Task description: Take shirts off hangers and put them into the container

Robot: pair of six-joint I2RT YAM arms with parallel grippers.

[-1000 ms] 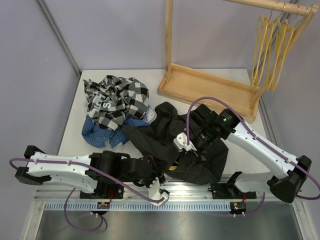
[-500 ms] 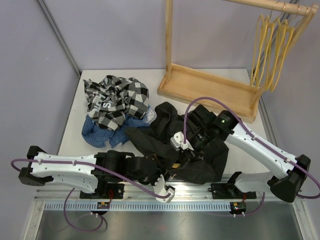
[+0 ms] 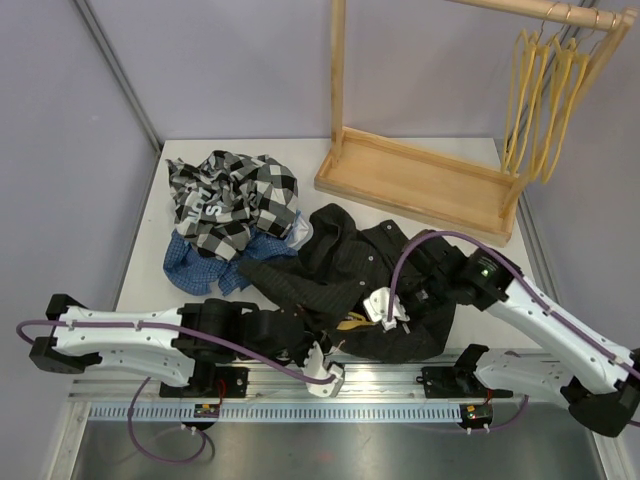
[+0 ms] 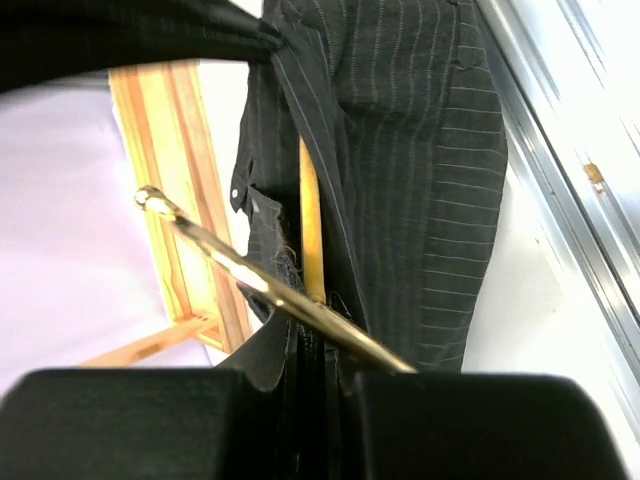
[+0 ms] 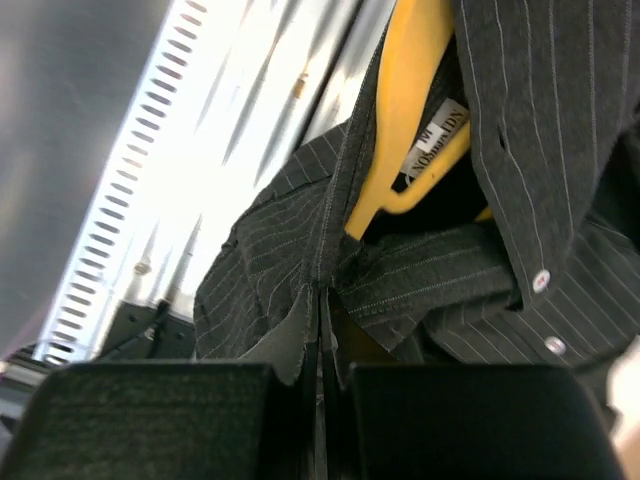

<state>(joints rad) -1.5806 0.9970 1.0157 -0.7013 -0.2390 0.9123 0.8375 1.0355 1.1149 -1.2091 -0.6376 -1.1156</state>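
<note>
Two grips sit on the black pinstriped shirt point(image 4: 420, 150): your left gripper point(image 4: 320, 378) is clamped on collar cloth beside the metal hook point(image 4: 240, 270), your right gripper point(image 5: 320, 372) pinched shut on a front edge just beside the yellow hanger point(image 5: 405, 120). With the shirt held up over the table point(image 3: 145, 270) between both arms, hold left firm and draw right away, sliding cloth off the hanger's shoulder.

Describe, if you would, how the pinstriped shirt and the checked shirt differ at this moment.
The pinstriped shirt has a yellow hanger inside it; the checked shirt shows none. The left gripper and right gripper are both shut on the pinstriped shirt; nothing touches the checked shirt. The pinstriped shirt is held up near the arms' bases; the checked shirt is bunched at the far left, atop a blue shirt. Both are off the rail.
</note>
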